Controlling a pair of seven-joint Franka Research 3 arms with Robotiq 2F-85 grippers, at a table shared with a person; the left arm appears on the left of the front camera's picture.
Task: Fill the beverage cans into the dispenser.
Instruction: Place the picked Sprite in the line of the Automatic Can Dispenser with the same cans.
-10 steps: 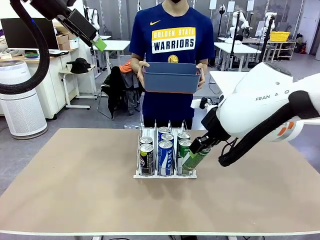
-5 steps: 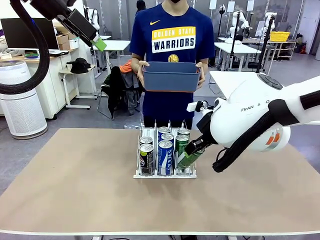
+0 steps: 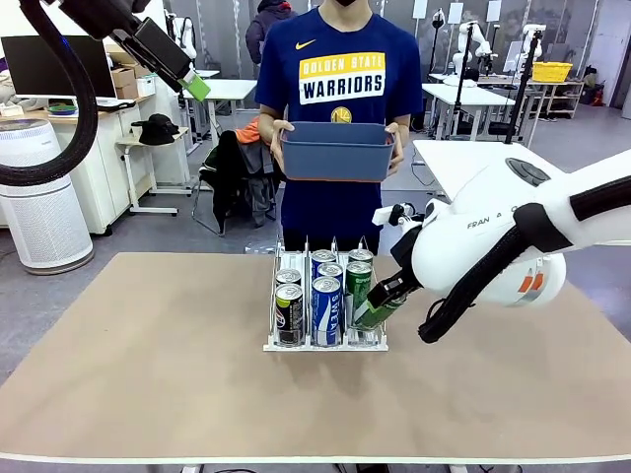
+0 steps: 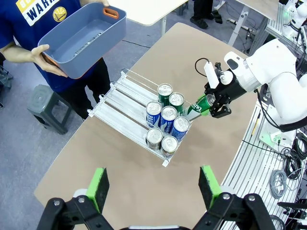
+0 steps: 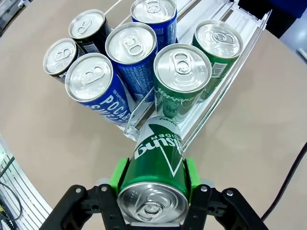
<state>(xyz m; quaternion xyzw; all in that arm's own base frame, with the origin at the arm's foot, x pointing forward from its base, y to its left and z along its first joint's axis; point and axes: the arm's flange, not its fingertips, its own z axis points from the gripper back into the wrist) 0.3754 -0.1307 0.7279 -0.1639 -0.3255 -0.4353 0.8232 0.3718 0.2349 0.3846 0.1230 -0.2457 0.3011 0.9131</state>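
1. While your right gripper (image 5: 154,173) pinches a green can (image 5: 157,151) between its pads, that can hangs tilted, its base at the near end of the dispenser (image 3: 324,346), at the mouth of the right-hand lane and just beside the front standing green can; you cannot tell whether they touch.
2. Your left gripper (image 4: 153,187) sits high above the dispenser and off to its left, fingers (image 4: 98,186) spread wide with nothing between them.
3. Bare table (image 3: 148,374) lies to the left, to the right and in front of the dispenser; behind the standing cans its lanes run bare to the far end; beyond that end a person (image 3: 340,79) holds a blue-grey tub (image 3: 337,158) in both hands.
4. Standing in the dispenser you have two black cans (image 3: 289,313) in the left lane, three blue cans (image 3: 326,307) in the middle lane and two green cans (image 3: 357,281) in the right lane; with the held one, three green and eight cans in all.
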